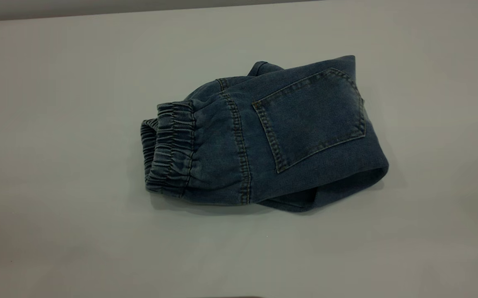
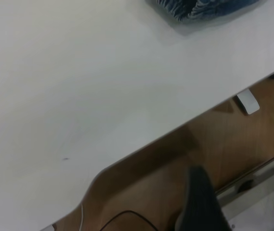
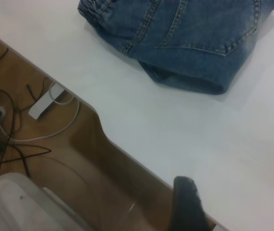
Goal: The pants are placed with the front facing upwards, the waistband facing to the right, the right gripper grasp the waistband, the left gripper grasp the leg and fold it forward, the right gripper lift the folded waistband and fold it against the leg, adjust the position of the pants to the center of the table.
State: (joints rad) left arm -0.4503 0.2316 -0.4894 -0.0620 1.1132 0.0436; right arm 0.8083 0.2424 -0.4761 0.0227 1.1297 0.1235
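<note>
Both pincers backed off, pants folded on the surface

Only one dark fingertip of the left pincer and of the right pincer shows in its own wrist view, both over the surface edge, touching nothing, so can't tell how open either is. The pants sit folded around the middle, elastic waistband on the left, back pocket facing up. Cables lie on the brown floor.
</note>
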